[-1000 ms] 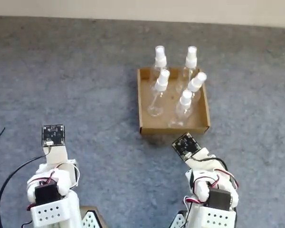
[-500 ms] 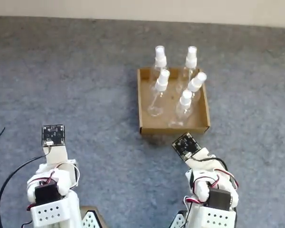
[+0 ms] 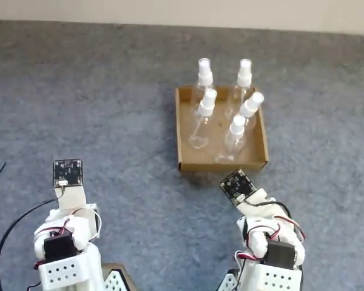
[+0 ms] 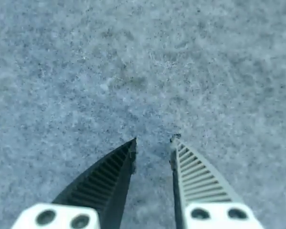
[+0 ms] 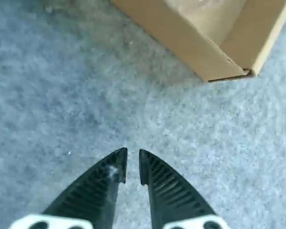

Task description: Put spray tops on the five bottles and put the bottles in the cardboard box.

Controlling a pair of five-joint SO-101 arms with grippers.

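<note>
The cardboard box (image 3: 221, 164) sits right of the table's middle. Inside it stand several clear bottles, each with a white spray top: two at the far side (image 3: 204, 73) (image 3: 244, 73) and three nearer (image 3: 206, 103) (image 3: 252, 104) (image 3: 237, 125). My left gripper (image 4: 153, 140) hangs over bare grey carpet at the near left, its fingers a little open with nothing between them. My right gripper (image 5: 133, 151) is just in front of the box's near corner (image 5: 181, 43), fingertips almost touching and holding nothing. In the high view both arms (image 3: 68, 173) (image 3: 238, 185) are pulled back near their bases.
Grey carpet (image 3: 97, 103) covers the table on all sides of the box. A black cable (image 3: 6, 233) curves along the near left edge by the left arm's base. A pale wall strip (image 3: 182, 12) runs along the far edge.
</note>
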